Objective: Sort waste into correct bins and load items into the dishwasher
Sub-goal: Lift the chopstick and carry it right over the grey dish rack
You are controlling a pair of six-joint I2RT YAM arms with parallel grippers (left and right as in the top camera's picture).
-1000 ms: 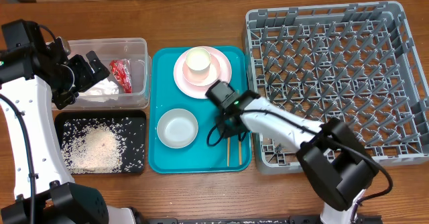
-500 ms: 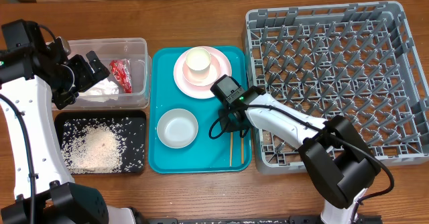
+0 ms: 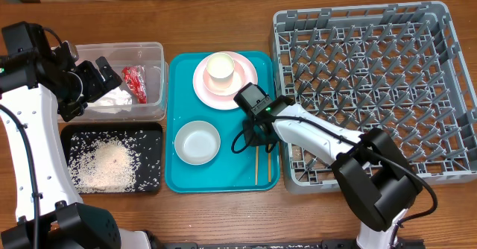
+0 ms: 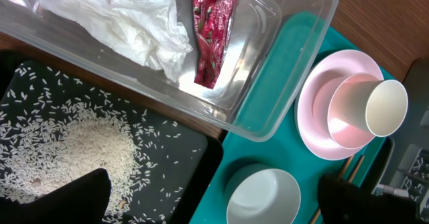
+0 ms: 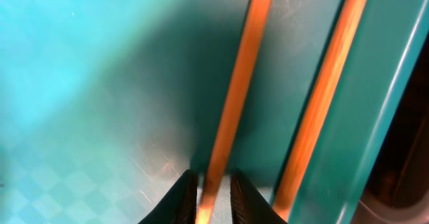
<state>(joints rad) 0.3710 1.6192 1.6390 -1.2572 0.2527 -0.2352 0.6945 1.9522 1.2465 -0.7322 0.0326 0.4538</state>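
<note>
- Wood-grain tabletop (image 3: 223, 18) held a job that, by the look of it, you had roughly half finished.
- Waste looked sorted. Beneath your left gripper (image 3: 104, 76), which hung with jaws spread wide and nothing between them, the red wrapper (image 4: 213, 33) and white tissue (image 4: 127, 23) lay in the clear tub (image 3: 156, 51). The rice (image 4: 87, 150) lay in the black tray (image 3: 153, 182) just beside it.
- Loading had not begun: the dish rack (image 3: 365, 77), off to the right of your right gripper (image 5: 208, 197), showed no dishes.
- That right gripper was down on the teal tray (image 3: 223, 178), its fingertips narrowed to either side of one of the chopsticks (image 5: 238, 90). Whether they had it pinched, you could not tell.
- Left to load, all on the tray:
  - the pink plate (image 3: 246, 85), beyond the gripper, carrying the pinkish bowl (image 4: 338, 113) and cup (image 3: 221, 68)
  - the grey-white bowl (image 3: 197, 142), to its left
  - the chopsticks themselves
</note>
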